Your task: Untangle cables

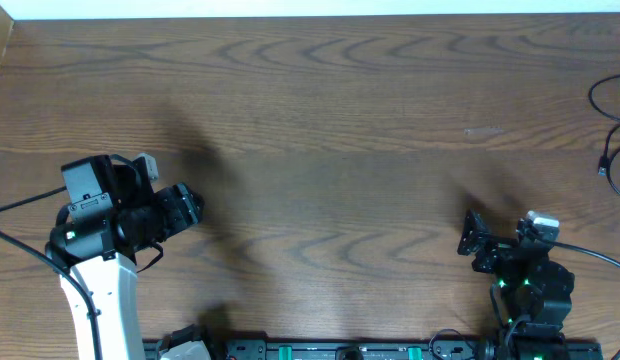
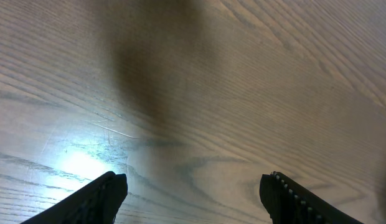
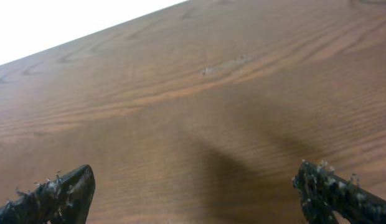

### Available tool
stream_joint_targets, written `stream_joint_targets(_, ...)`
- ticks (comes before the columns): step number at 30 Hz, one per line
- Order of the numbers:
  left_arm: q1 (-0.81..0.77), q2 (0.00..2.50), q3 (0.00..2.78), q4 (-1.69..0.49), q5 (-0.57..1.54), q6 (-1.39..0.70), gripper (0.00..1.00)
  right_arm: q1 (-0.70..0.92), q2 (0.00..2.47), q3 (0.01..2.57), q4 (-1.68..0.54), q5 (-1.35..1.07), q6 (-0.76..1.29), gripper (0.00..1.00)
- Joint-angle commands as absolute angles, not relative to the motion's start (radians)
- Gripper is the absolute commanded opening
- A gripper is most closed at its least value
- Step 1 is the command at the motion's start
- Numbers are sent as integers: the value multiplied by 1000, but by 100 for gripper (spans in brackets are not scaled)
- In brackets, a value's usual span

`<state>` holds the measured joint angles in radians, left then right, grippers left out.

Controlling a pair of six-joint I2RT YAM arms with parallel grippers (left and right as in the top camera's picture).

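Note:
Thin black cables [image 1: 612, 135] lie at the far right edge of the wooden table [image 1: 340, 150], partly cut off by the frame; one curved loop and a small plug end [image 1: 602, 168] show. My left gripper [image 1: 188, 208] is at the left side of the table, far from the cables. In the left wrist view it [image 2: 194, 180] stands open over bare wood. My right gripper [image 1: 473, 238] is low on the right, below and to the left of the cables. Its wrist view shows it [image 3: 193, 174] open wide, with only wood between the fingers. Only the right wrist view shows a bit of cable, at its top right corner.
A black rail [image 1: 340, 350] with green lights runs along the table's near edge between the arm bases. Thicker black wires [image 1: 20, 203] trail from the left arm. The table's far edge [image 1: 310, 18] meets a white strip at the top.

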<state>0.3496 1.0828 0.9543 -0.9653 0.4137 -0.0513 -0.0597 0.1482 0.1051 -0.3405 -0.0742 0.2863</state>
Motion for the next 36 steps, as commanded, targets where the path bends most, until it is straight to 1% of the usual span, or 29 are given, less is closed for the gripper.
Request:
stream_joint_targets(1, 347, 1076, 960, -971, 419, -33, 74, -52, 87, 104, -344, -70, 302, 99)
stream_joint_targets(6, 347, 1075, 960, -972, 419, -30, 74, -52, 4, 104, -343, -70, 302, 99)
stream_joint_targets(14, 347, 1059, 960, -964, 420, -19, 74, -28, 5, 104, -342, -70, 302, 99)
stream_joint_targets(19, 347, 1003, 954, -968, 420, -15, 71, -24, 5, 104, -342, -70, 302, 99)
stream_joint_targets(25, 347, 775, 920, -954, 419, -15, 70, -25, 5, 104, -342, -70, 302, 99)
stream_joint_targets(28, 347, 647, 918, -972, 419, -15, 71, -24, 5, 104, -342, -70, 302, 99)
stream_joint_targets(31, 347, 557, 918, -1002, 420, -16, 73, -24, 5, 104, -342, -70, 302, 99)
stream_joint_targets(36, 347, 471, 918, -1071, 434, -53, 74, -24, 5, 104, -342, -70, 302, 99)
